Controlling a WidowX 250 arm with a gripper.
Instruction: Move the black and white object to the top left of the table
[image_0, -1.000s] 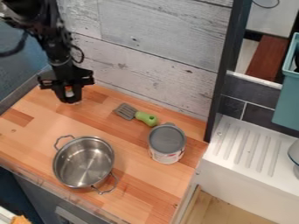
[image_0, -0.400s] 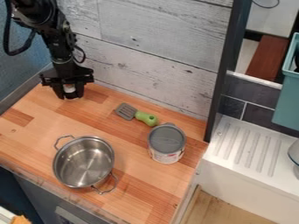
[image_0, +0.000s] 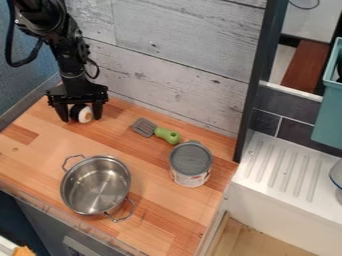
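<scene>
At the back left corner of the wooden table, my gripper (image_0: 81, 116) points down with its fingers spread wide. The black and white object (image_0: 85, 114) lies between them at the tabletop, its white round face turned toward the camera and its black part to the left. A gap shows between the object and the right finger; whether the left finger touches it I cannot tell.
A steel pot (image_0: 95, 185) stands at the front left of the table (image_0: 157, 210). A green-handled spatula (image_0: 156, 131) lies near the back wall, and a grey-lidded can (image_0: 191, 164) stands to its right. A white sink (image_0: 287, 175) adjoins the right edge.
The fingers were close around the black and white object and have now spread apart. The object has tipped, so its white face shows more.
</scene>
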